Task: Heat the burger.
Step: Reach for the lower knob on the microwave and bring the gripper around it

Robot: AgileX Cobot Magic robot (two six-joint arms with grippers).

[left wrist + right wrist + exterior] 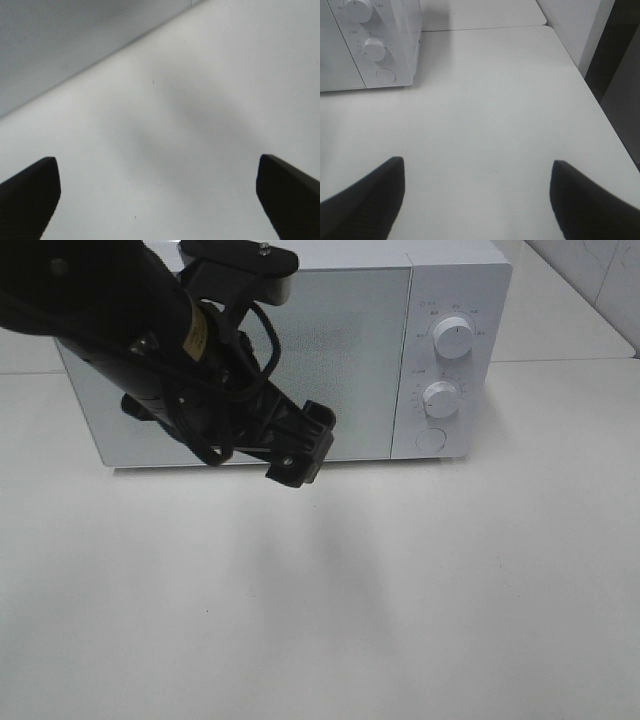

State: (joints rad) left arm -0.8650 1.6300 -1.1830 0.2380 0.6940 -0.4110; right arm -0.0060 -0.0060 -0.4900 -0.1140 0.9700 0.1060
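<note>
The burger is out of view in every frame. A white microwave [340, 350] stands at the back of the white table [320, 600] with its door shut. My left gripper [305, 447] hangs just in front of the door's lower edge, open and empty; the left wrist view shows the left gripper [157, 195] with its dark fingers [30, 195] wide apart over bare table, the microwave front [60, 40] beyond. My right gripper [477, 195] is open with nothing between its fingers, low over the table to the right of the microwave [350, 55].
The microwave panel carries two round knobs [455, 338] [440, 398] and a round button [430, 440]. The left arm covers the door's left part. The table's right edge [600, 110] drops off beside a dark gap. A second white surface [485, 15] lies behind.
</note>
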